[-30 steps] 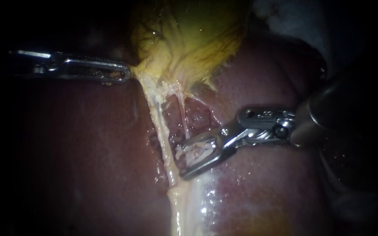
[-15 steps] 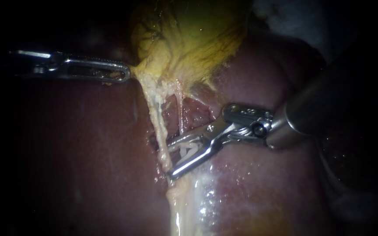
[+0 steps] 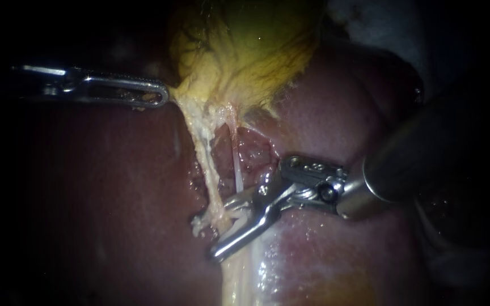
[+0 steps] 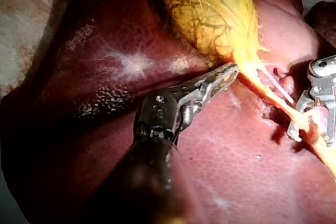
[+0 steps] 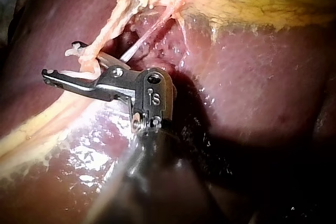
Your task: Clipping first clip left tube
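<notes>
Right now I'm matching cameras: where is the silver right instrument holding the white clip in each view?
Endoscope view: silver right instrument, low centre, carrying white clip.
Left wrist view: right instrument ahead of left instrument.
Right wrist view: right instrument, jaws near the middle.
Shared landmark: pale left tube off the yellow gallbladder, between its jaws.

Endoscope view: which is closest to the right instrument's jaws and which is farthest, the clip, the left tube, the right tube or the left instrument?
From the right instrument:
1. The clip and the left tube: both between its jaws, too close to call.
2. The right tube: just above the jaws.
3. The left instrument: far up-left, gripping the gallbladder.
</notes>
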Controlling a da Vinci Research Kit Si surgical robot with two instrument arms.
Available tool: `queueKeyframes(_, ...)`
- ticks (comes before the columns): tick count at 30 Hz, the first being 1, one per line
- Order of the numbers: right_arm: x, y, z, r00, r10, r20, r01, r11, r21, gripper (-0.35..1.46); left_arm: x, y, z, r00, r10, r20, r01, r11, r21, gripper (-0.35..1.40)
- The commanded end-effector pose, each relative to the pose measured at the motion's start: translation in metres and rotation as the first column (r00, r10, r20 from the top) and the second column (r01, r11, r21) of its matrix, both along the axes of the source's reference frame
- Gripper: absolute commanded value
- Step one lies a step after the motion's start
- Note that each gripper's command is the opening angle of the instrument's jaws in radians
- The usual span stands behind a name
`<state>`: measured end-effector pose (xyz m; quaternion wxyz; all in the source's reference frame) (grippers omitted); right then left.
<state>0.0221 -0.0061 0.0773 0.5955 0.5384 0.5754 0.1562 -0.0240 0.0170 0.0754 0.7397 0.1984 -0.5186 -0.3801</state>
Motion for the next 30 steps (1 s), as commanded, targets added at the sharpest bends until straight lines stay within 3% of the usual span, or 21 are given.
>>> queueKeyframes(1, 0.0000, 0.0000, 0.0000, 1.0000, -0.001, 0.000, 0.001, 1.000, 0.000, 0.44, 0.0000, 0.0000, 0.0000, 1.0000, 0.000, 0.000, 0.000, 1.000, 0.000, -0.35)
queueKeyframes(5, 0.0000, 0.0000, -0.0001, 1.0000, -0.001, 0.000, 0.001, 1.000, 0.001, 0.25, 0.0000, 0.0000, 0.0000, 1.0000, 0.000, 0.000, 0.000, 1.000, 0.000, -0.35)
queueKeyframes(12, -0.0001, 0.0001, -0.0002, 0.9999, -0.008, 0.013, 0.008, 1.000, 0.027, -0.35, 0.0000, 0.0000, 0.0000, 1.0000, 0.000, 0.000, 0.000, 1.000, 0.000, -0.35)
queueKeyframes(30, -0.0002, 0.0002, 0.0000, 0.9988, -0.027, 0.041, 0.024, 0.996, 0.083, -0.35, 0.0000, 0.0000, 0.0000, 1.0000, 0.000, 0.000, 0.000, 1.000, 0.000, -0.35)
